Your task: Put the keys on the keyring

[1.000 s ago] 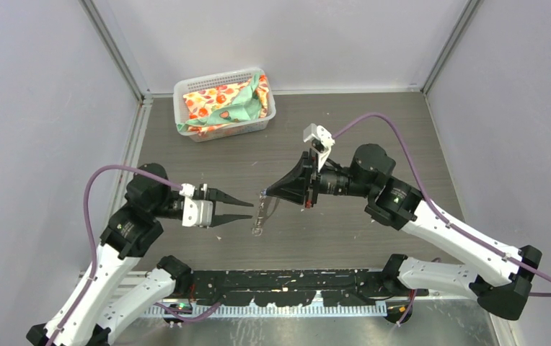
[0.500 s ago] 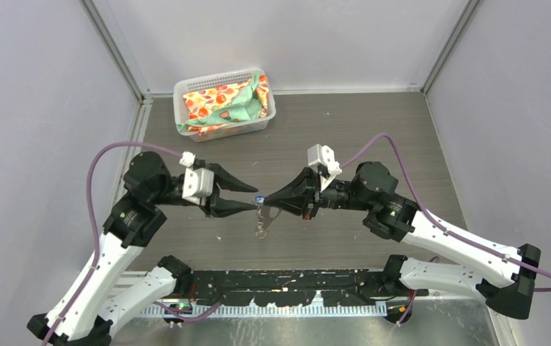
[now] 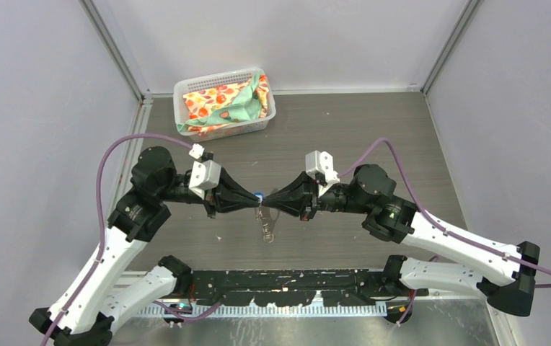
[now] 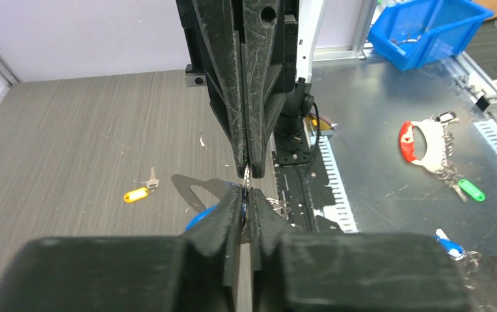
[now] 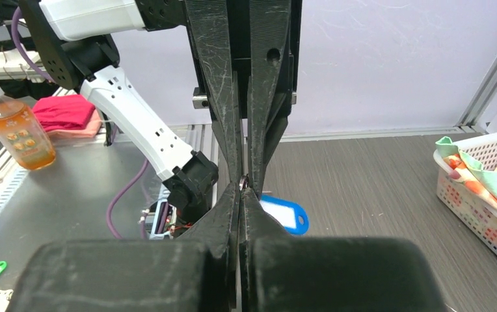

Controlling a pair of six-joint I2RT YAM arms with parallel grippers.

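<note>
My right gripper (image 5: 241, 188) is clenched on the small silvery wire loop (image 5: 243, 182); whether the left gripper (image 4: 246, 203) grips it, I cannot tell. Tugging the two apart could drop the blue-headed metal key (image 5: 285, 214).

Scratched matt plastic fingers (image 4: 223, 78), wood-grain table (image 3: 373, 122), glossy plastic key tag (image 5: 285, 214)

The table (image 3: 373, 130) is grey-brown wood grain, the basket (image 3: 215, 76) white, its cloth (image 3: 222, 101) orange-red blotched and green. The left gripper (image 3: 252, 200) and right gripper (image 3: 270, 200) are black. There is a blue key (image 5: 283, 214) with a white label, a yellow key (image 4: 136, 194) and a silvery keyring (image 4: 194, 186).
</note>
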